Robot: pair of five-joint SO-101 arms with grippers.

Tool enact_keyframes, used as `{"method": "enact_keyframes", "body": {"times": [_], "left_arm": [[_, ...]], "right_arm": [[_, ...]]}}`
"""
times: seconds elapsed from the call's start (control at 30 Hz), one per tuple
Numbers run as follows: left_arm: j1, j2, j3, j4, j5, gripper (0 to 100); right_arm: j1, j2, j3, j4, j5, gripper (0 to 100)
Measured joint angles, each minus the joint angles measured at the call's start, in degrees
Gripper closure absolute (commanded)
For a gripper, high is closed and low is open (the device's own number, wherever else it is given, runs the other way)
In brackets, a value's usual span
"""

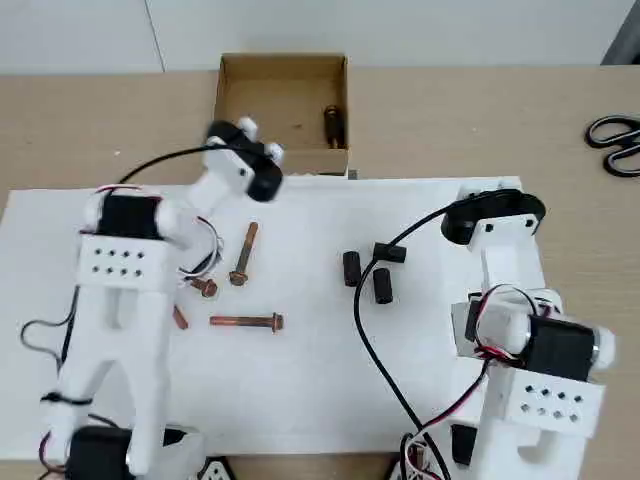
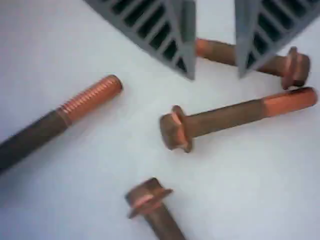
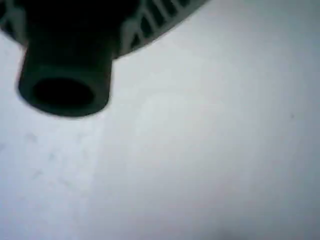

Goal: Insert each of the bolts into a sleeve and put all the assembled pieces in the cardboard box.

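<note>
One assembled piece (image 1: 333, 125) lies in the cardboard box (image 1: 232, 100), upper centre of the high view. Four bolts (image 1: 247, 321) wait left of centre on the white sheet (image 1: 300, 400), with three sleeves (image 1: 383, 286) at centre. My left gripper (image 2: 215, 72) hangs partly open and empty over the bolts. My right gripper (image 3: 85, 25) appears clamped on a fourth sleeve (image 3: 65, 75). Four pairings remain.

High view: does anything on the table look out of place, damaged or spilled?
Nothing looks damaged or spilled. The loose bolts and sleeves lie scattered on the white sheet, which fits unfinished work. Only the scissors, on the table beyond the sheet, seem unrelated.
</note>
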Motion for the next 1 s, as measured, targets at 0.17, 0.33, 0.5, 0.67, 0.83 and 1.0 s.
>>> {"method": "enact_keyframes", "body": {"times": [0.17, 0.33, 0.5, 0.67, 0.83, 1.0], "left_arm": [[5.45, 5.36, 0.00, 2.64, -3.43, 94], [9.49, 9.67, -0.09, 3.52, -6.33, 92], [10.81, 13.36, -0.09, 4.22, -8.35, 92], [10.81, 17.67, -0.09, 4.75, -11.52, 92], [10.99, 20.48, -0.09, 4.75, -12.31, 91], [10.99, 20.92, -0.09, 4.92, -13.89, 91]], "right_arm": [[0.00, 0.00, 0.79, 0.00, 0.00, 99.5], [0.00, -0.35, 2.90, -0.62, 0.00, 99.5], [0.00, -0.35, 2.90, -0.62, 0.00, 99.5], [0.00, -0.35, 2.90, -0.62, 0.00, 99.5], [0.00, -0.35, 2.90, -0.62, 0.00, 99.5], [0.00, -0.35, 2.90, -0.62, 0.00, 99.5]]}}
